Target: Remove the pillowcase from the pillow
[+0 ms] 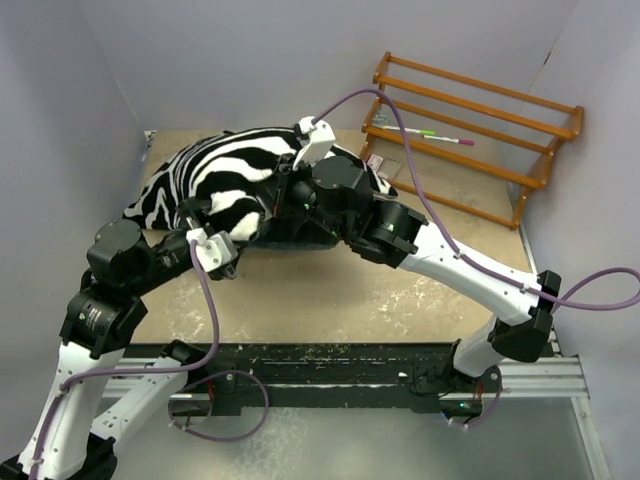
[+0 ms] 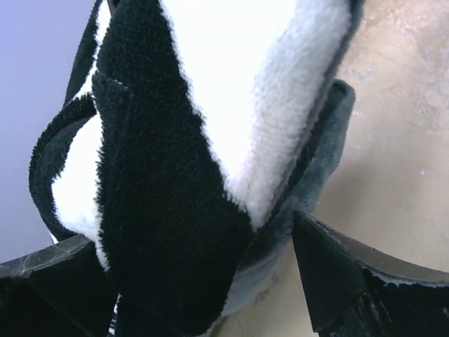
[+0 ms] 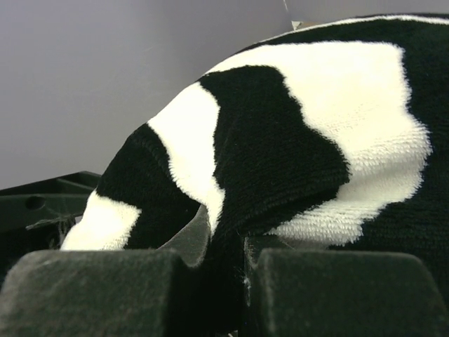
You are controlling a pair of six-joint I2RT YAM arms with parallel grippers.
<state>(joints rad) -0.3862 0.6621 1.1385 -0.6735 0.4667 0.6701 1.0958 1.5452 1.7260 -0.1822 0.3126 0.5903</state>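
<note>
Two arms bent inward over tan counter [image 1: 330, 290]. One black-and-white zebra-striped plush pillowcase [image 1: 230, 175] heaped far-left. Left tool [image 2: 203, 281] spread wide around its edge; right tool [image 3: 245, 281] pinched on a fold.

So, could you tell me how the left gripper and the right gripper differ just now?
The left gripper is open, its jaws wide apart with a fold of the pillowcase between them, unclamped. The right gripper is shut, pinching the pillowcase. In the top view the left gripper sits at the pillowcase's near edge, while the right gripper is further back on it. Both are dark-fingered and both are at the same pillowcase.
</note>
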